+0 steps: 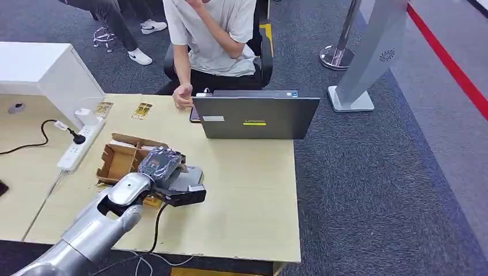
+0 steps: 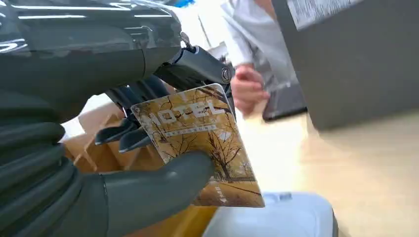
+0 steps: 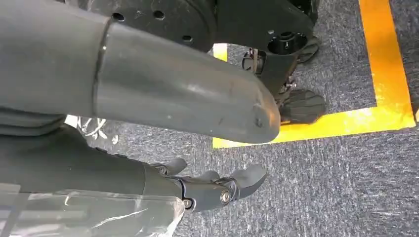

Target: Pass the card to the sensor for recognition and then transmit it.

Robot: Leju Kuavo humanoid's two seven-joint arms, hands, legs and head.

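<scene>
1. Possibly a slip first: card [image 2: 197, 143] pinched only between the thick thumb [image 2: 163, 190] and the darker fingers [image 2: 126, 136] of the left hand [image 1: 163, 163], with most of its face standing free of the grip; could twist or drop if jolted on the way down.
2. Possibly a failed read too: sensor [image 1: 185, 187], a flat grey-and-black reader, lies just under the left hand; a tilted card, or one held too high above it, may not register; cannot tell from either view whether card and reader are touching yet.
3. Also a crowding risk: open cardboard box [image 1: 124, 158] right beside the reader toward the left edge; fingers could catch its flaps.
4. Further on, a handover risk: person's hand [image 1: 183, 98] and laptop [image 1: 256, 117] at the far edge, well apart from the reader; card could clip the laptop lid on the way across.
5. Right hand [image 3: 212, 190] holding nothing, fingers loosely curled, hanging over grey carpet.
6. Card itself: thin, stiff-looking, rounded corners; golden autumn-tree print, "HOTEL" in white lettering; glossy, so likely slippery.
</scene>
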